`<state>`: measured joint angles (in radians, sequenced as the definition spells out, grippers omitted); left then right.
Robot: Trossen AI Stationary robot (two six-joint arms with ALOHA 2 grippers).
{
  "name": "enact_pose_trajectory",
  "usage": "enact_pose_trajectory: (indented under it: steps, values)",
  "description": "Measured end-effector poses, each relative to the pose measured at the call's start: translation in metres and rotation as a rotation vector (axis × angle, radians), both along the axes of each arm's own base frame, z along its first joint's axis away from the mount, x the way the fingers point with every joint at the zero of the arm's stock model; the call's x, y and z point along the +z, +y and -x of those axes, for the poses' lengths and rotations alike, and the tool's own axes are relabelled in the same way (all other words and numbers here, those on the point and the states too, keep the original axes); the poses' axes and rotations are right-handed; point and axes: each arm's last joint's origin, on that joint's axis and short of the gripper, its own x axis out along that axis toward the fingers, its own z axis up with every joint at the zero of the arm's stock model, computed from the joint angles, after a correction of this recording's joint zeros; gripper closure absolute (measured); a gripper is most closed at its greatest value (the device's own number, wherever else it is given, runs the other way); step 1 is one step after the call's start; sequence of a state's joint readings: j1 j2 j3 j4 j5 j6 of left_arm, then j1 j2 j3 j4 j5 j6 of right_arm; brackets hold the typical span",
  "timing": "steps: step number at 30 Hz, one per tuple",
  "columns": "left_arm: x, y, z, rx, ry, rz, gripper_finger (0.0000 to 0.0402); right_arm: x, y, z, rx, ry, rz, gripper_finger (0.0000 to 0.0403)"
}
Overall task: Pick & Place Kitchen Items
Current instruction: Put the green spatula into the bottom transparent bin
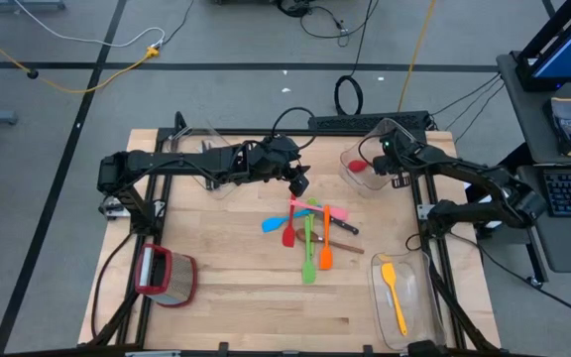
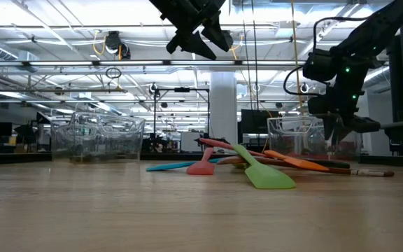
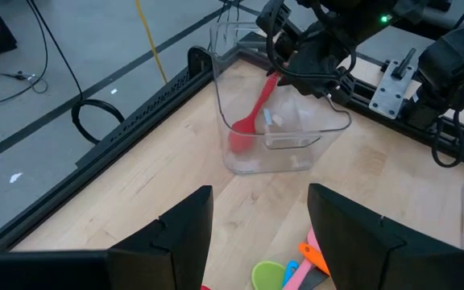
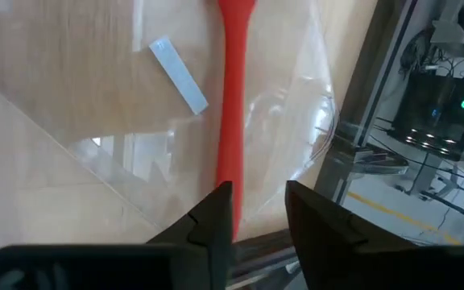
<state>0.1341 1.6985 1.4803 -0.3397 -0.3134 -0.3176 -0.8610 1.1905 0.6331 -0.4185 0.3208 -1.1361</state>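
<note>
On the near left of the surface (image 1: 226, 288) a red-rimmed container (image 1: 167, 278) lies apart from everything else; the left pincer (image 1: 298, 181) hangs above the middle of the surface with its fingers apart and nothing between them, just to the far side of the pile of utensils (image 1: 310, 233); that pile holds a blue, a red, a pink, a green and an orange piece with dark handles under them, all crossing one another; on the far right the right pincer (image 4: 256, 213) stands over a clear bin (image 3: 276, 129), and the red spoon (image 3: 252, 121) leans inside that bin, head down on its floor; the fingers are parted, one resting beside the handle, so the spoon looks just released; at the near right a 2nd clear bin (image 1: 404, 297) holds a yellow spatula (image 1: 393, 293).

The step in hand is, I judge, the drop of the red spoon; next the right arm must lift clear of the bin wall, and 1 arm must single out a piece from the tangled pile.
</note>
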Motion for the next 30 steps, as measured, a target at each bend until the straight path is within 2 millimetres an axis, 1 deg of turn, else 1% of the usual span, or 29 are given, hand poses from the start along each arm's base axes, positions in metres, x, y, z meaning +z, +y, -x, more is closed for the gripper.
enact_pose_trajectory:
  steps: [5,8,13,16,21,25,30]
  values:
    - [0.0,0.0,0.0,0.0,0.0,0.0,0.0192,0.003,0.0,0.0,-0.023,-0.006,0.03,0.0264]
    - [0.0,0.0,0.0,0.0,0.0,0.0,0.0192,0.005,0.002,-0.001,-0.012,0.017,0.055,0.0255]
    - [0.0,0.0,0.0,0.0,0.0,0.0,0.0192,0.016,0.009,-0.001,0.047,0.091,0.15,0.0258]
    - [0.0,0.0,0.0,0.0,0.0,0.0,0.0192,0.025,0.016,-0.002,0.074,0.091,0.208,0.0264]
    - [0.0,0.0,0.0,0.0,0.0,0.0,0.0192,0.044,0.031,-0.001,0.084,-0.032,0.286,0.0268]
    - [0.0,0.0,0.0,0.0,0.0,0.0,0.0192,0.059,0.046,0.001,0.056,-0.189,0.334,0.0268]
    - [0.0,0.0,0.0,0.0,0.0,0.0,0.0192,0.074,0.065,0.004,0.032,-0.389,0.353,0.0268]
